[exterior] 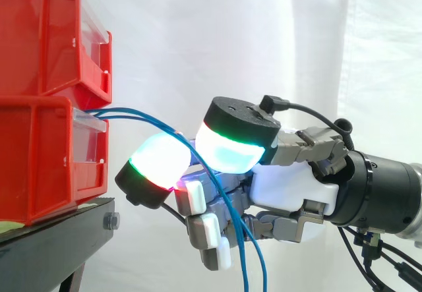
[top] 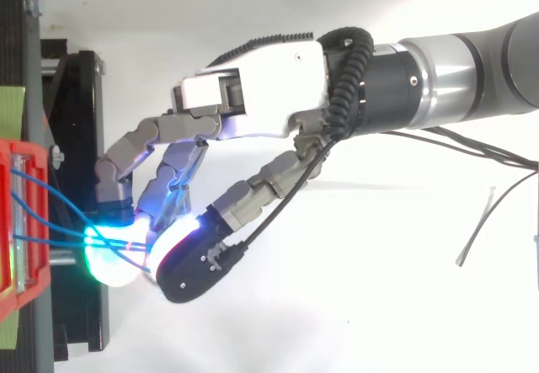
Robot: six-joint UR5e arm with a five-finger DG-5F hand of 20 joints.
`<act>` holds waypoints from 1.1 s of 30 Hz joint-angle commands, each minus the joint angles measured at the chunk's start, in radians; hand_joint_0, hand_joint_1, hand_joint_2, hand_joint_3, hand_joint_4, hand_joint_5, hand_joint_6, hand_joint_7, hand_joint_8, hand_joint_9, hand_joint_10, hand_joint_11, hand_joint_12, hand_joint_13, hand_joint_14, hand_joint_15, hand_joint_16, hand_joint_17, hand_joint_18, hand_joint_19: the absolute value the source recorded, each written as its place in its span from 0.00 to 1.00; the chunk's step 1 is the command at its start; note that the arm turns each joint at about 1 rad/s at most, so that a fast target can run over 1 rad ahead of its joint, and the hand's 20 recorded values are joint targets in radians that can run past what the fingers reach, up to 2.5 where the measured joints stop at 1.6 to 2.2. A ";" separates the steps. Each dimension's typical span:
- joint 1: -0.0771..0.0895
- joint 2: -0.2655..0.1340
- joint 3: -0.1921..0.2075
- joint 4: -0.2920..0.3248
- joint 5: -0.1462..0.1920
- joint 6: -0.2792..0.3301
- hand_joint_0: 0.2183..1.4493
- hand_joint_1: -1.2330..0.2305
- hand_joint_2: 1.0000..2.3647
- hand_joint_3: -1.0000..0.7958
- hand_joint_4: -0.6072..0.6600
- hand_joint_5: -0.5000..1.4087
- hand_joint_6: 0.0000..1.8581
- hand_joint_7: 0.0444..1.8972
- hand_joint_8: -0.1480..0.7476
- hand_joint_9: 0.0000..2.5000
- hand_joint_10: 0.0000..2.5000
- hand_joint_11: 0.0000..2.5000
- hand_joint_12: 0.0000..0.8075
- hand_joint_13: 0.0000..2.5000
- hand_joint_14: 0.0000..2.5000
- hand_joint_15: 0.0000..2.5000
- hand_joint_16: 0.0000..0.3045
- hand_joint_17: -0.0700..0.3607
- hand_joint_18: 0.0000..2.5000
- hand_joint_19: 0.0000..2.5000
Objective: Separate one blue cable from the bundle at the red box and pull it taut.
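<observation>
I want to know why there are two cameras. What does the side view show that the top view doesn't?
Side view: two red bins stacked, and blue cables drooping past the hand to the picture's bottom. Top view: the long grey arm coming from the right, and those cables fanned apart at the bin. Both: the hand, blue cables, red bin, black stand.

Arm comes in level, with the wrist straight behind the hand. The back of the hand faces sideways. Fingers are curled ahead of the palm. Two fingertips glow white-cyan and are closed toward each other, with a blue cable pinched between them. The other fingers are folded toward the palm.
</observation>
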 commanded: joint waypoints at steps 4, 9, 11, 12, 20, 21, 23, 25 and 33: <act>0.000 0.000 0.001 0.001 0.000 0.000 0.39 0.31 0.00 0.28 0.74 0.15 0.46 0.47 0.62 0.32 0.01 0.28 0.55 0.41 0.01 0.24 0.20 0.48 0.37 0.25; 0.000 0.001 0.001 0.001 0.000 0.000 0.34 0.36 0.00 0.28 0.72 0.16 0.46 0.48 0.63 0.34 0.01 0.29 0.56 0.42 0.01 0.25 0.20 0.48 0.38 0.26; -0.002 0.000 0.001 0.003 0.000 0.000 0.33 0.38 0.00 0.28 0.72 0.16 0.47 0.48 0.63 0.34 0.01 0.29 0.56 0.42 0.01 0.25 0.20 0.47 0.39 0.26; -0.002 0.000 0.001 0.006 0.000 0.000 0.35 0.41 0.00 0.28 0.72 0.16 0.47 0.49 0.63 0.35 0.01 0.29 0.57 0.42 0.01 0.25 0.20 0.47 0.39 0.27; -0.002 0.001 0.001 0.006 0.000 0.000 0.39 0.28 0.01 0.43 0.56 0.16 0.49 0.58 0.64 0.36 0.01 0.32 0.56 0.43 0.01 0.26 0.20 0.48 0.40 0.27; -0.003 0.000 0.001 0.006 0.000 0.000 0.40 0.26 0.01 0.43 0.56 0.16 0.50 0.58 0.64 0.36 0.01 0.33 0.57 0.43 0.01 0.26 0.20 0.48 0.40 0.27; -0.002 0.000 0.002 0.004 0.000 0.000 0.43 0.23 0.01 0.41 0.57 0.15 0.50 0.57 0.63 0.36 0.01 0.33 0.56 0.44 0.01 0.27 0.20 0.48 0.40 0.27; -0.003 0.000 0.001 0.003 0.000 0.003 0.47 0.22 0.01 0.34 0.57 0.15 0.51 0.55 0.63 0.36 0.01 0.34 0.56 0.44 0.01 0.28 0.20 0.48 0.40 0.27; -0.003 0.000 0.002 0.001 0.000 0.003 0.40 0.21 0.00 0.28 0.60 0.17 0.51 0.56 0.64 0.42 0.01 0.40 0.56 0.46 0.01 0.29 0.19 0.47 0.42 0.26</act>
